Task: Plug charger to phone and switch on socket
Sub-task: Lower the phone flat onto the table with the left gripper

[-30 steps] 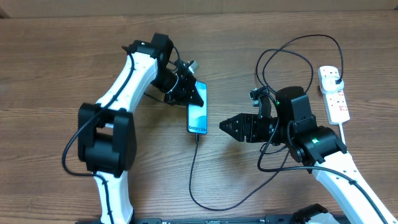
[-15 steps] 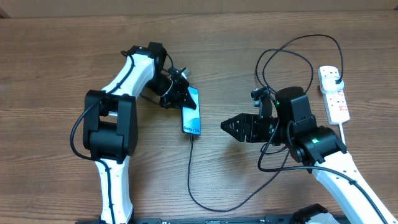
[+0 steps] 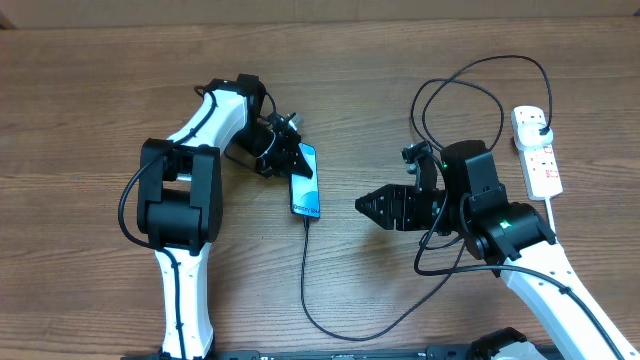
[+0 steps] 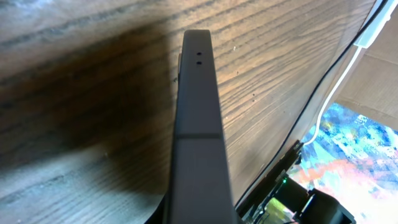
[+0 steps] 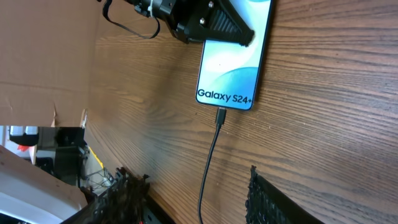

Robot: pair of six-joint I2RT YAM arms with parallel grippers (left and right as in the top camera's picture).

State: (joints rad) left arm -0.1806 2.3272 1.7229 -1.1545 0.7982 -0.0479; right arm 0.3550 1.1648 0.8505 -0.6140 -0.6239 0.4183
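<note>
The phone [image 3: 306,183] lies on the wooden table with its light blue screen up; the right wrist view shows it [image 5: 233,62] with "Galaxy S24+" text. The charger's connector [image 5: 221,116] sits in its bottom port. The thin black cable [image 3: 305,280] loops along the front edge and up to a white plug [image 3: 541,123] in the socket [image 3: 537,155]. My left gripper [image 3: 296,160] is shut on the phone's top end; the left wrist view shows the phone's dark edge [image 4: 198,124]. My right gripper [image 3: 366,205] is open and empty, right of the phone, its fingers clear of the cable [image 5: 208,168].
The socket's white cord [image 3: 556,215] runs down beside my right arm. Black cable loops [image 3: 450,90] lie behind the right arm. Cardboard [image 5: 43,56] stands at the table's far edge.
My left gripper has lowered the phone, slightly to the left, and the cable shifted with it. The right arm has barely moved.
</note>
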